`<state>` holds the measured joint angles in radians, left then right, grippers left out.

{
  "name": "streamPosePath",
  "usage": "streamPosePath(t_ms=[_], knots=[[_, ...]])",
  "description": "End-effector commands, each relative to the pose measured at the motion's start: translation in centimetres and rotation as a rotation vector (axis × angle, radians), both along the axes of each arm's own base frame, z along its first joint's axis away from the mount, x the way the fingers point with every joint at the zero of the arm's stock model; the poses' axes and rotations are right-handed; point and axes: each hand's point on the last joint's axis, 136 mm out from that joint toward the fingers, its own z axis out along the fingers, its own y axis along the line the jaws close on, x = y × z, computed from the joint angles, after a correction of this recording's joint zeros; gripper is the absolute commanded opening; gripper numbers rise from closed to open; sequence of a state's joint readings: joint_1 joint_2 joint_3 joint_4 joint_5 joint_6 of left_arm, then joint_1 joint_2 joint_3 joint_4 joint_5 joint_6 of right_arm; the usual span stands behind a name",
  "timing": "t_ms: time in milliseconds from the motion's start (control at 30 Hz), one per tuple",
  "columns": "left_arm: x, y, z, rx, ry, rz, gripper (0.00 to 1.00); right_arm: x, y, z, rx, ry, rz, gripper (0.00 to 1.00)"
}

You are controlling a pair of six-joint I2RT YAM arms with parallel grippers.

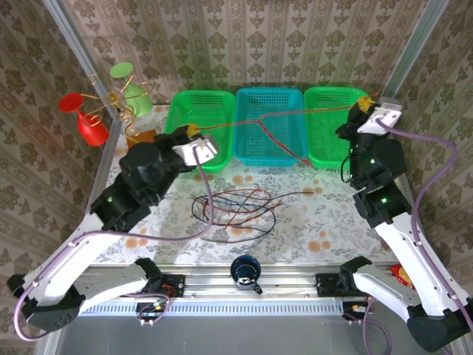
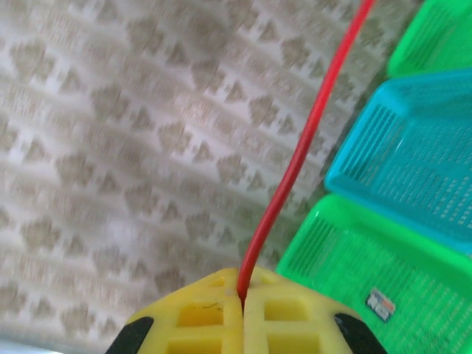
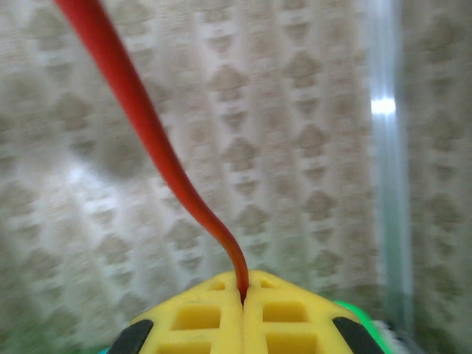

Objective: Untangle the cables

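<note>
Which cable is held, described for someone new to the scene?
Look at the blue basket at the back of the table. Above it, the red cable runs between the left claw and right claw, strung in the air while the other cables lie looped in front.

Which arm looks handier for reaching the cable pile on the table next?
Probably left: the left tool hangs nearer the cable pile than the right tool, though both grip the red cable.
</note>
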<state>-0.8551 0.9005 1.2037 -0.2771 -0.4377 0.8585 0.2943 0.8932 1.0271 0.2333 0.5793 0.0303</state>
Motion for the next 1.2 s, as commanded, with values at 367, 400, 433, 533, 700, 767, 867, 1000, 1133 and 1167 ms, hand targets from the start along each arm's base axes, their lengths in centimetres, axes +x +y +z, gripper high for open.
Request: streamPosePath(t_ms=[367, 400, 433, 533, 700, 767, 867, 1000, 1133, 1167], knots=[[-5.7, 14.1, 0.9, -0.670, 0.051, 0.297, 0.00, 0.4, -6.7, -0.3, 0.111, -0.004, -0.136, 0.00], [-5.8, 13.6, 0.9, -0.683, 0.075, 0.273, 0.00, 0.7, -6.1, -0.2, 0.104, -0.001, -0.095, 0.00], [-5.9, 13.0, 0.9, -0.696, 0.106, 0.238, 0.00, 1.0, -5.4, -0.2, 0.099, 0.002, -0.051, 0.00], [-5.3, 10.3, 0.9, -0.712, 0.211, 0.151, 0.00, 1.2, -4.4, -0.3, 0.092, 0.019, 0.012, 0.00], [-3.7, 5.7, 1.7, -0.775, 0.305, 0.013, 0.00, 0.3, -3.2, 0.8, 0.069, 0.017, 0.081, 0.00], [-2.8, 4.1, 2.5, -0.818, 0.287, -0.046, 0.00, -0.1, -2.6, 1.6, 0.067, 0.005, 0.115, 0.00], [-0.5, 3.0, 2.4, -0.809, 0.288, -0.017, 0.00, -0.9, -1.7, 3.0, 0.095, -0.015, 0.182, 0.00], [4.5, 5.5, 0.5, -0.631, 0.299, 0.312, 0.00, -1.9, -0.1, 4.4, 0.107, -0.047, 0.283, 0.00], [8.4, 6.0, 0.6, -0.488, 0.212, 0.431, 0.00, -2.4, 0.2, 4.8, 0.096, -0.050, 0.302, 0.00], [9.2, 5.8, 0.9, -0.472, 0.193, 0.425, 0.00, -2.5, 0.2, 4.9, 0.090, -0.052, 0.297, 0.00]])
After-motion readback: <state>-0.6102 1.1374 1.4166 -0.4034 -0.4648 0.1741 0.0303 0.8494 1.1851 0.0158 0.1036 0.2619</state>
